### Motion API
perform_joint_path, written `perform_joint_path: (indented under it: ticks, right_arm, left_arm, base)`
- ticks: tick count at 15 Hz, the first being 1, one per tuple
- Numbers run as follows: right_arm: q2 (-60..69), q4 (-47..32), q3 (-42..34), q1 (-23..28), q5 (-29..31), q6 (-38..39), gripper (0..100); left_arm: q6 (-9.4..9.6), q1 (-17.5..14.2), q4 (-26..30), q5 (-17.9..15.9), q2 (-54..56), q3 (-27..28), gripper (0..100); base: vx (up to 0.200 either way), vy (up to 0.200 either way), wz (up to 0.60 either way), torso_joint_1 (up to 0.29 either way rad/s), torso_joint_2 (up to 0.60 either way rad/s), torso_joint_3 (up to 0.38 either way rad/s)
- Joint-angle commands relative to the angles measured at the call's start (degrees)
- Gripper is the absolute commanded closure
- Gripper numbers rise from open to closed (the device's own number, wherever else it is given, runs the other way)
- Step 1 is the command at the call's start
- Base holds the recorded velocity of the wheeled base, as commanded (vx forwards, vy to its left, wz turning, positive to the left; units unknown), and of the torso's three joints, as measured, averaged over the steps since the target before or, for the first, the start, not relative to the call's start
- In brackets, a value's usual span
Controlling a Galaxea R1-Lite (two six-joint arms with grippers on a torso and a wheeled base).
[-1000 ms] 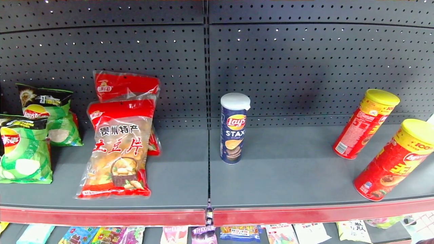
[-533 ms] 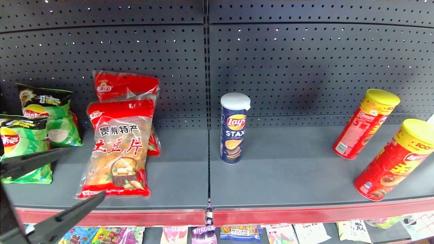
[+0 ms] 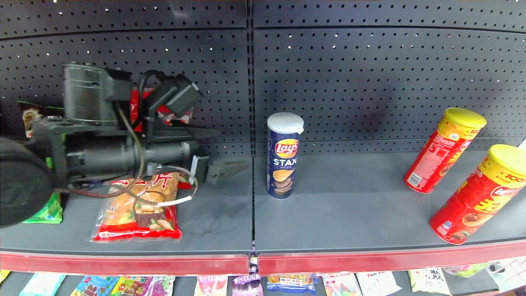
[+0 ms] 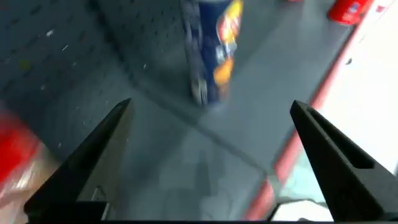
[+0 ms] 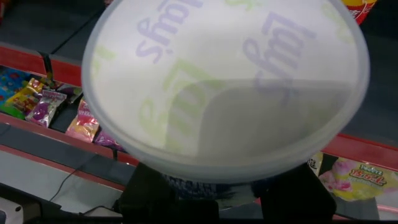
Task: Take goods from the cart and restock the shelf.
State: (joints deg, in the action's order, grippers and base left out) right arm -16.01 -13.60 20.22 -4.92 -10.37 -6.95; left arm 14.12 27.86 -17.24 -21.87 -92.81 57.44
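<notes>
A blue chips can (image 3: 283,156) with a white lid stands upright mid-shelf on the grey shelf board (image 3: 349,205). My left gripper (image 3: 222,150) hovers just left of it, above the board, fingers open and empty, pointing at the can. In the left wrist view the same blue can (image 4: 211,56) stands beyond the open left gripper (image 4: 211,104). My right gripper (image 5: 224,199) is shut on another chips can, whose translucent white lid (image 5: 224,87) faces the camera; the body under it is mostly hidden.
Two red cans with yellow lids (image 3: 444,150) (image 3: 478,195) lean at the right end. A red bag of potato slices (image 3: 139,209) lies under my left arm; green bags (image 3: 47,211) are mostly hidden behind it. Packets (image 3: 287,283) line the lower shelf.
My left arm has swung up from the lower left across the shelf's left half, now covering the green bags and rear red bag. The cans have not moved.
</notes>
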Motion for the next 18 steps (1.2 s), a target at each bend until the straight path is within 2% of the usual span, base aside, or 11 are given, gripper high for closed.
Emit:
perform_joint_path:
  ticks: [1,2,3,18]
  right_arm:
    - [-0.2,0.0,0.0,0.0,-0.1,-0.1,100]
    - [-0.2,0.2,-0.4,0.0,0.0,-0.1,100]
    - [-0.1,0.1,-0.4,0.0,0.0,-0.1,100]
    - [0.4,0.2,-1.1,0.0,0.0,0.8,100]
  left_arm:
    - [0.12,1.8,-1.8,0.4,-10.8,6.0,0]
    - [0.12,1.8,-4.0,2.7,-13.3,7.8,0]
    - [0.12,1.8,-4.8,3.1,-14.2,8.4,0]
    - [-0.23,4.9,-5.2,2.7,-22.2,19.6,0]
  base:
    - [0.000,0.000,0.00,0.000,0.00,0.000]
    - [0.000,0.000,0.00,0.000,0.00,0.000]
    - [0.000,0.000,0.00,0.000,0.00,0.000]
    - [0.000,0.000,0.00,0.000,0.00,0.000]
